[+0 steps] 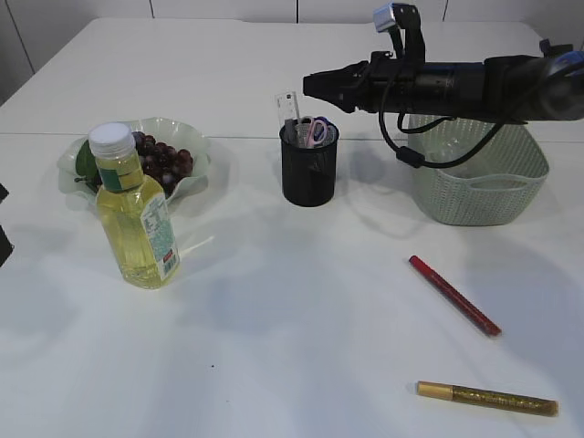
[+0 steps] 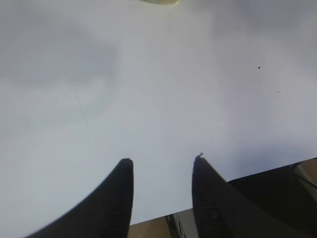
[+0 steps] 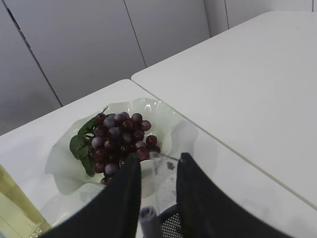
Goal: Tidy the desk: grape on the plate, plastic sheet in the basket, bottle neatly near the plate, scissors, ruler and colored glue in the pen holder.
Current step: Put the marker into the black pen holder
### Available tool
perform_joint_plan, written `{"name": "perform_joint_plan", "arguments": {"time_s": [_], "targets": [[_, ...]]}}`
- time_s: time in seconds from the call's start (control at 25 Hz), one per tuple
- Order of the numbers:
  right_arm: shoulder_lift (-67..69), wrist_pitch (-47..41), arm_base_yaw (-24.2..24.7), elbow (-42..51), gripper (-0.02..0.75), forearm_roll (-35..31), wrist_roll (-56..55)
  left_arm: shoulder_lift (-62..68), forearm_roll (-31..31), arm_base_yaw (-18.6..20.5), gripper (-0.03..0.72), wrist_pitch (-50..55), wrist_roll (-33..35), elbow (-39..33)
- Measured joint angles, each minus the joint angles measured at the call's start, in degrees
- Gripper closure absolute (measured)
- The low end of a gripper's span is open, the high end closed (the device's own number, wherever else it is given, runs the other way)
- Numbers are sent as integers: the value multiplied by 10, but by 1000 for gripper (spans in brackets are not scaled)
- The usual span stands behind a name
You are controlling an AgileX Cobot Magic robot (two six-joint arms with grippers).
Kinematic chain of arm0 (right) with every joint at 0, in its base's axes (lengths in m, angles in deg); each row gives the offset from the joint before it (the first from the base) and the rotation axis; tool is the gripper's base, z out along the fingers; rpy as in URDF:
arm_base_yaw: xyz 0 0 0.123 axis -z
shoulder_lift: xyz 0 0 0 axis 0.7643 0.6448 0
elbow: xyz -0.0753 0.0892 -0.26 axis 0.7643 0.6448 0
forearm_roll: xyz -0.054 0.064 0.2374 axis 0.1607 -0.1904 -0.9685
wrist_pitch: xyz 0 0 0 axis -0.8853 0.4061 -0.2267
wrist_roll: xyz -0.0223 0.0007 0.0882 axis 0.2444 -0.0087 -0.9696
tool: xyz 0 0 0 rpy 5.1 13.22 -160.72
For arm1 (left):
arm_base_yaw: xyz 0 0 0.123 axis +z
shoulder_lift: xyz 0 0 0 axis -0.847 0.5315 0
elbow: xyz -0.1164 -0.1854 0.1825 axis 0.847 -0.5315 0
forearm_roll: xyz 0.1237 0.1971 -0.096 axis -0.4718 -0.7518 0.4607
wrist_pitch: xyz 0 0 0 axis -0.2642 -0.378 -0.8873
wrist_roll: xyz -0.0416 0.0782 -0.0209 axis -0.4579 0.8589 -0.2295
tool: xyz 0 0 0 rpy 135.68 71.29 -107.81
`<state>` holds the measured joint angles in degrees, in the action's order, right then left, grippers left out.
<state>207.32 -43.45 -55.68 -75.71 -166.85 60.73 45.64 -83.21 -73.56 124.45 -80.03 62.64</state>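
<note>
The black mesh pen holder (image 1: 309, 169) holds a clear ruler (image 1: 288, 105), pink-handled scissors (image 1: 318, 130) and a grey stick (image 3: 147, 218). My right gripper (image 1: 308, 84) hovers just above it, open. In the right wrist view the ruler's top (image 3: 163, 166) shows in the gap of the right gripper (image 3: 158, 157). Dark grapes (image 1: 164, 157) lie on the pale wavy plate (image 1: 196, 146), and the yellow bottle (image 1: 137, 214) stands upright in front of it. A red glue pen (image 1: 453, 295) and a gold one (image 1: 486, 398) lie on the table. My left gripper (image 2: 163, 159) is open over bare table. The plastic sheet is hidden.
A pale green woven basket (image 1: 479, 178) stands at the right, under my right arm. In the left wrist view the table's near edge (image 2: 163, 215) runs just below the fingertips, and the bottle's base (image 2: 159, 2) shows at the top.
</note>
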Motion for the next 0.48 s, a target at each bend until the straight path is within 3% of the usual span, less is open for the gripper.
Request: {"name": "perform_joint_plan", "arguments": {"time_s": [0.16,0.32,0.48], "targets": [[0,2,0,0,456,0,0,0,0,0,398,1,0,0],[0,5,0,0,421,0,-8,0,2,0,398,3,0,0],[-19,77,0,0,412,52,-118,0,4,0,398,4,0,0]]}}
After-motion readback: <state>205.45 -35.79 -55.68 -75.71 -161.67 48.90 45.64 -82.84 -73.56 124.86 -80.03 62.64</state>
